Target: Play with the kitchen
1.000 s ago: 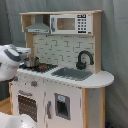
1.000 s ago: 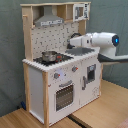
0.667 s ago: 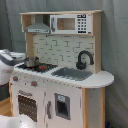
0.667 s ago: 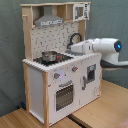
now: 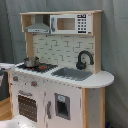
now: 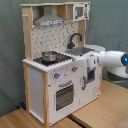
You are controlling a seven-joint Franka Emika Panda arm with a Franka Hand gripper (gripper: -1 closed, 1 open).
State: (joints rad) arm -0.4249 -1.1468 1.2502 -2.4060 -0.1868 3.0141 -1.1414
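In the first exterior view the kitchen (image 5: pixel 60 75) fills most of the scene, standing upright against a grey curtain (image 5: pixel 115 40). Up top, at about eleven o'clock, sits the grey hood (image 5: pixel 38 26), and just beside it toward one o'clock is the small microwave (image 5: pixel 71 23) with its dark keypad. Below them runs a white tiled backsplash. On the counter, a small silver pot (image 5: pixel 31 61) rests on the stovetop (image 5: pixel 37 66) at nine o'clock, the sink (image 5: pixel 72 74) lies near the centre, and the black faucet (image 5: pixel 84 59) curves over it at three o'clock. The oven door (image 5: pixel 27 106) is at seven o'clock, shut. Only bits of the white arm show here, at the left edge. In the second exterior view the kitchen (image 6: pixel 55 65) stands on a wooden surface (image 6: pixel 95 112), its hood (image 6: pixel 49 20) at twelve o'clock, the pot (image 6: pixel 49 56) on the burners at centre, the faucet (image 6: pixel 75 40) behind. The robot arm (image 6: pixel 111 58) reaches in from three o'clock, white and rounded, its end close against the kitchen's front edge below the sink. I cannot tell from here whether the pincer (image 6: pixel 90 61) is spread or closed.
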